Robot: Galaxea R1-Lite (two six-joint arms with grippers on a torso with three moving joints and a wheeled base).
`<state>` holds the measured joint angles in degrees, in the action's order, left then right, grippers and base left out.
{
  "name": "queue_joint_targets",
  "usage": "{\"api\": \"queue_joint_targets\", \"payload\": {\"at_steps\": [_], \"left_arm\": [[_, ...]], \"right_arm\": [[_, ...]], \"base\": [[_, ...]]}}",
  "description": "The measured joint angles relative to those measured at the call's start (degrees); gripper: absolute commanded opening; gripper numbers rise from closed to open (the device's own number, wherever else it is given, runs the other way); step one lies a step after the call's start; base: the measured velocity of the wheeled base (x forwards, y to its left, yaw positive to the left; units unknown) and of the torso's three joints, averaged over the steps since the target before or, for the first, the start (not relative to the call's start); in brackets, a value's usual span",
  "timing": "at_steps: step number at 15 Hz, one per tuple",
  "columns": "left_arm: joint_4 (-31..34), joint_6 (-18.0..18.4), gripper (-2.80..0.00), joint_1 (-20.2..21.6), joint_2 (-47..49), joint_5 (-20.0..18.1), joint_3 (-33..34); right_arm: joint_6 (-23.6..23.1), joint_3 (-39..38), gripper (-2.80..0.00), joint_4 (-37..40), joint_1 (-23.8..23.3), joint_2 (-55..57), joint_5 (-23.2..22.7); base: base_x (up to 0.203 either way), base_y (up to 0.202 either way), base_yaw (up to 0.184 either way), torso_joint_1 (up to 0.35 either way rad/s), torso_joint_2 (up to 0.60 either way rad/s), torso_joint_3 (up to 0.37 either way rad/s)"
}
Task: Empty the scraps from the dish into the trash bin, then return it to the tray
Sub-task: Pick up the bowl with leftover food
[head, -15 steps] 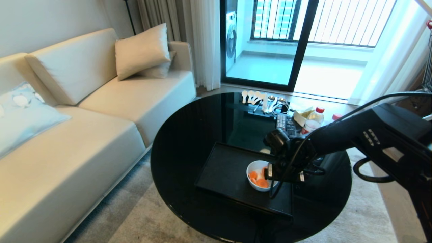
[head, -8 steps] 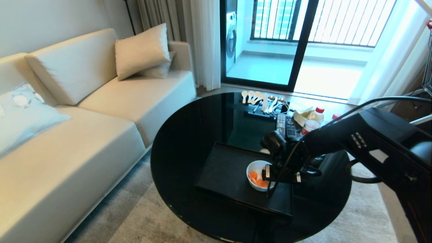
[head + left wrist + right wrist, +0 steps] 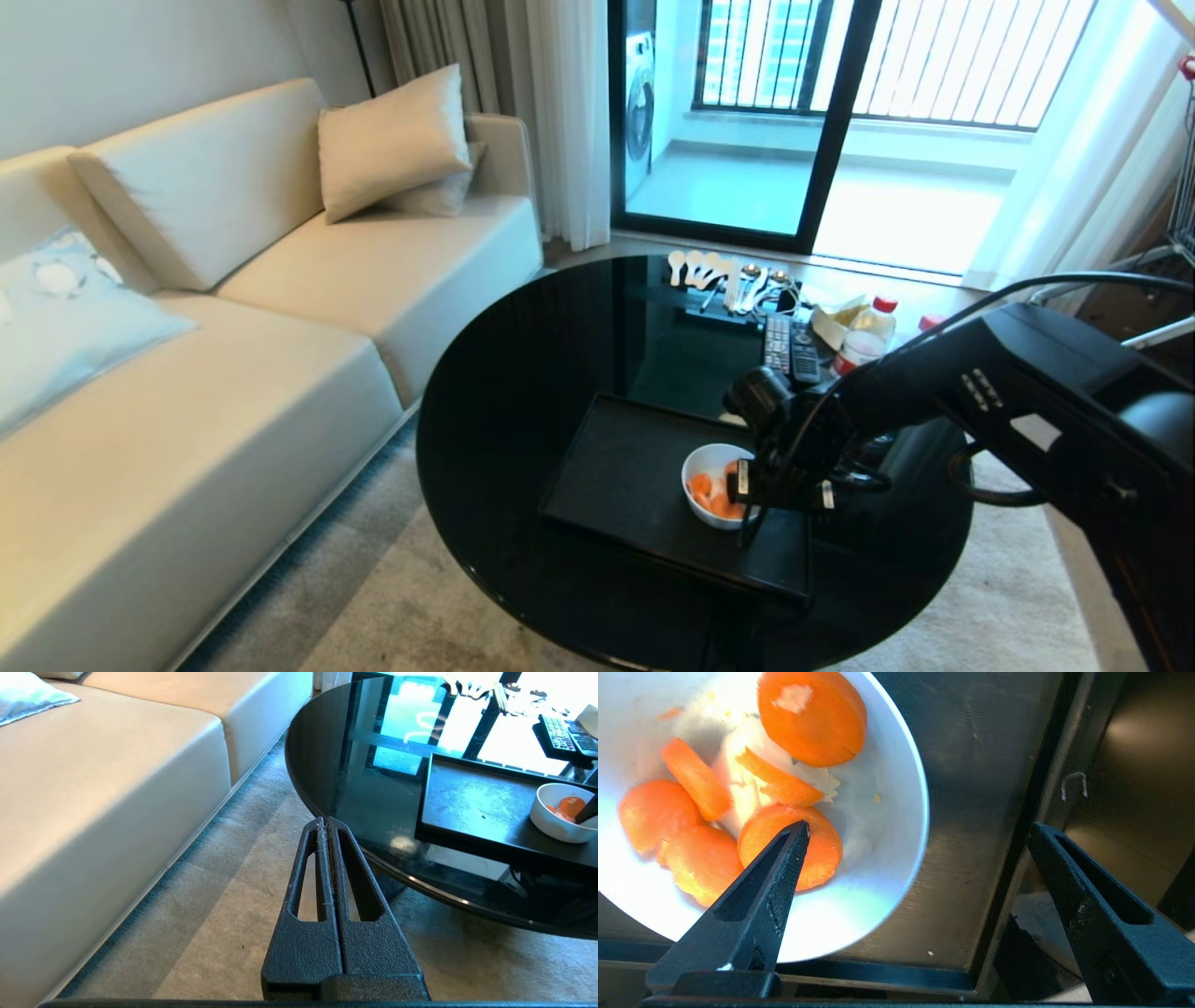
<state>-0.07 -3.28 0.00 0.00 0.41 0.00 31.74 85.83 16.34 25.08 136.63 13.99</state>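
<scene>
Dish (image 3: 711, 483) of plain white sat on the black tray (image 3: 625, 485), toward the tray's right end near its front rim, and the tray lay on a round glossy black table (image 3: 523, 392). Scraps (image 3: 738, 807) filled the bowl: round orange slices with small pale bits among them. From the right, the right gripper (image 3: 920, 830) hung over the dish's right edge with its jaws spread wide and nothing between them; in the wrist view one fingertip (image 3: 796, 840) was above the orange slices inside the bowl, while the other was out past the tray's rim. Whether that finger touched the food could not be told. Off to the left, the left gripper (image 3: 326, 823) was high over the carpet (image 3: 224, 896) beside the table, its fingers pressed together on nothing. A cream sofa (image 3: 187, 392) stood at the left of the table, and remote controls (image 3: 789, 347) and a bottle (image 3: 864, 336) lay at the table's far side.
</scene>
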Motion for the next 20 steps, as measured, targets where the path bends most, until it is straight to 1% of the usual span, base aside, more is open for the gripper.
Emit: {"api": "queue_joint_targets", "payload": {"at_steps": [2,3,12,18,20], "left_arm": [[0.00,-0.03,-2.80,0.00,0.00,0.00,0.00],[0.00,-0.02,-2.80,0.00,0.00,0.00,0.00],[0.00,0.00,-2.80,0.00,0.00,0.00,0.00],[0.02,-0.02,-2.80,0.00,0.00,-0.01,0.00],[0.00,-0.02,-2.80,0.00,0.00,-0.01,0.00]], "right_arm": [[0.06,0.00,0.00,-1.24,-0.02,0.16,0.00],[0.08,0.00,-2.80,-1.40,-0.06,0.22,0.00],[0.11,1.61,-2.80,-2.25,-0.05,1.21,-0.02],[0.28,1.05,-2.80,-2.00,-0.02,1.13,-0.11],[2.30,0.96,-2.80,-1.63,0.00,0.87,-0.11]], "base": [[0.000,0.000,0.000,0.000,0.00,0.000],[0.000,0.000,0.000,0.000,0.00,0.000],[0.000,0.000,0.000,0.000,0.00,0.000],[0.000,0.000,0.000,0.000,0.00,0.000],[0.000,0.000,0.000,0.000,0.00,0.000]]}}
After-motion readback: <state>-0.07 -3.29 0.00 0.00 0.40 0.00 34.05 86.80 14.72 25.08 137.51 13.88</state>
